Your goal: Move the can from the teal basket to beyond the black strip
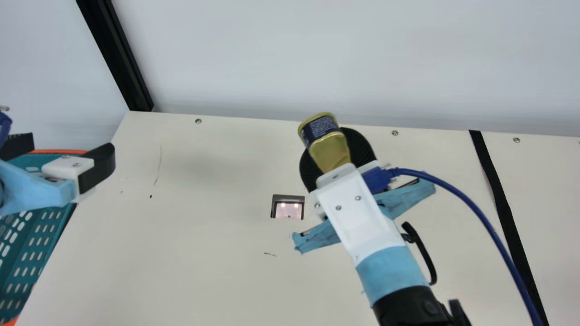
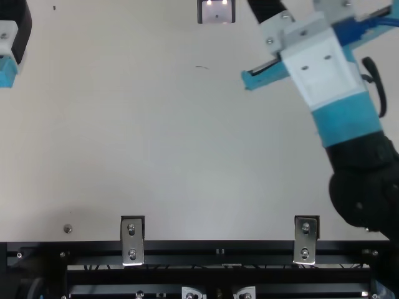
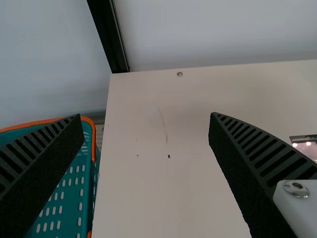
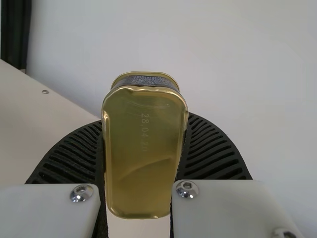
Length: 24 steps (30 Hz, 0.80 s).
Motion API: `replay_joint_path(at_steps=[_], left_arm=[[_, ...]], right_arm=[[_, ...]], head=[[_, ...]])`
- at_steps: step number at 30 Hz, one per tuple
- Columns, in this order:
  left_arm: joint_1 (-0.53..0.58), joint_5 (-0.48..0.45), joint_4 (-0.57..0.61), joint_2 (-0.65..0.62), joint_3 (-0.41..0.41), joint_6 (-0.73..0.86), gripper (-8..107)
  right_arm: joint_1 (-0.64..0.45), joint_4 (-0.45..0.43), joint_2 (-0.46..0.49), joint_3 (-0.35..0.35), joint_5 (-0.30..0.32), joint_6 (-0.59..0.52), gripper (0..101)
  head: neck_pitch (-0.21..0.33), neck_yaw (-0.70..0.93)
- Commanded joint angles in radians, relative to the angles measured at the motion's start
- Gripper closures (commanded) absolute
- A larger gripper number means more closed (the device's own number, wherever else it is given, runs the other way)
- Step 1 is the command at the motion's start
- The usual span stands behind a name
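My right gripper [image 1: 334,156] is over the middle of the table in the main view, shut on the gold can [image 1: 330,153] with its dark label. In the right wrist view the can [image 4: 143,153] is held between the ribbed fingers of my right gripper [image 4: 144,148]. The black strip [image 1: 503,206] runs down the table to the right of that arm. At the left, my left gripper [image 1: 68,156] is open above the edge of the teal basket [image 1: 34,253]. The left wrist view shows the spread fingers of my left gripper [image 3: 146,144], nothing between them, and the basket [image 3: 74,198].
A small square fixture [image 1: 288,207] is set in the table [image 1: 204,253]. The blue cable [image 1: 476,210] curves from my right gripper across the black strip. A pale wall [image 1: 281,54] rises behind the table, with a black post [image 1: 120,59] at the left.
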State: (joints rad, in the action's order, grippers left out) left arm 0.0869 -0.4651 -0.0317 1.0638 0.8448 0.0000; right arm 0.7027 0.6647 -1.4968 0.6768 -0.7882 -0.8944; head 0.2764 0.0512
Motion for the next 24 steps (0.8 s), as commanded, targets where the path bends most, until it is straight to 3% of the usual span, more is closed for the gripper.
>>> replay_joint_path(at_steps=[1, 9, 17, 24], left_arm=[[0.0, 0.0, 0.0, 0.0, 0.0, 0.0, 9], [0.0, 0.0, 0.0, 0.0, 0.0, 0.0, 9], [0.0, 0.0, 0.0, 0.0, 0.0, 0.0, 9], [0.0, 0.0, 0.0, 0.0, 0.0, 0.0, 9]], right_arm=[[-0.007, 0.024, 0.041, -0.008, 0.036, -0.04, 101], [-0.056, 0.063, 0.165, -0.003, 0.23, -0.162, 101], [-0.17, 0.104, 0.258, 0.056, 0.529, -0.303, 101], [-0.346, 0.107, 0.298, 0.119, 0.8, -0.4, 101]], head=[[0.014, -0.021], [0.012, -0.059], [0.002, -0.077], [-0.041, -0.122]])
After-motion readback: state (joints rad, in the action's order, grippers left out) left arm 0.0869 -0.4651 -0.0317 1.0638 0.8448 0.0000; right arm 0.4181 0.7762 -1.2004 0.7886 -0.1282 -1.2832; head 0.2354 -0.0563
